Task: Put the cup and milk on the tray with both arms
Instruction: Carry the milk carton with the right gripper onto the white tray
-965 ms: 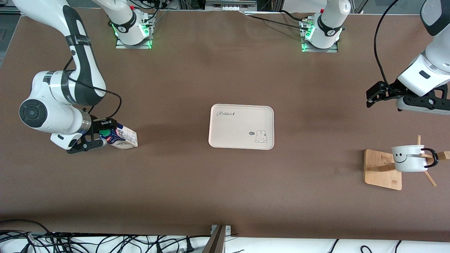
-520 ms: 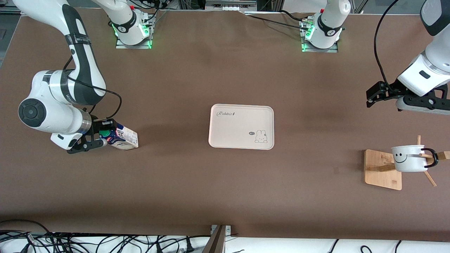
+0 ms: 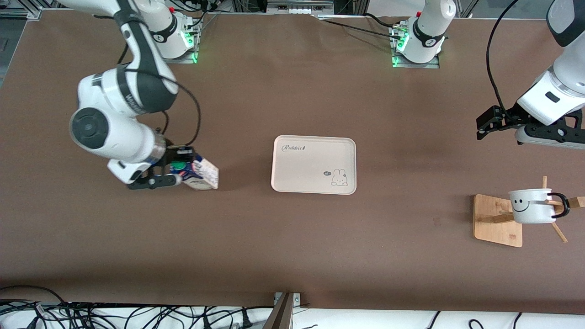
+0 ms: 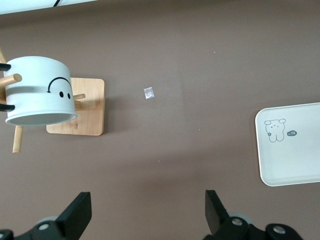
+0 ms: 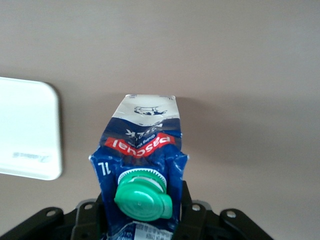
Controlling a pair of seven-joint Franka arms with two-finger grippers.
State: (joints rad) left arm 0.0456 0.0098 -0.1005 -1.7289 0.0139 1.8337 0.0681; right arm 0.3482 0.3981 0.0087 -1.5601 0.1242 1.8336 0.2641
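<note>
Here, in the front view, the right gripper (image 3: 176, 176) is seen clamped on the top of the milk (image 3: 197, 174), near its green cap, with the carton tilted so that its long axis leans toward the tray (image 3: 313, 164). Whether the carton's base touches the table (image 3: 292, 256) or is held just above it cannot be told. The tray lies flat in the middle of the table, well apart from the carton, on the side toward the left arm's end; the coming carry is judged to run straight along that line. The cup (image 3: 532, 206) is hung on a peg of the wooden rack (image 3: 498, 220) at the left arm's end, nearer to the camera than the left gripper (image 3: 485, 126), which is held in the air over bare table near the rack, waiting. In the left wrist view, the left gripper's fingers (image 4: 76, 215) are shown spread wide with nothing between them; the cup (image 4: 39, 91) and rack (image 4: 82, 107) are seen below, and a corner of the tray (image 4: 295, 150) at the edge. In the right wrist view, the milk (image 5: 142, 165) is gripped between the closed fingers, its cap (image 5: 143, 196) close to the camera, and a corner of the tray (image 5: 27, 127) is visible to one side.
</note>
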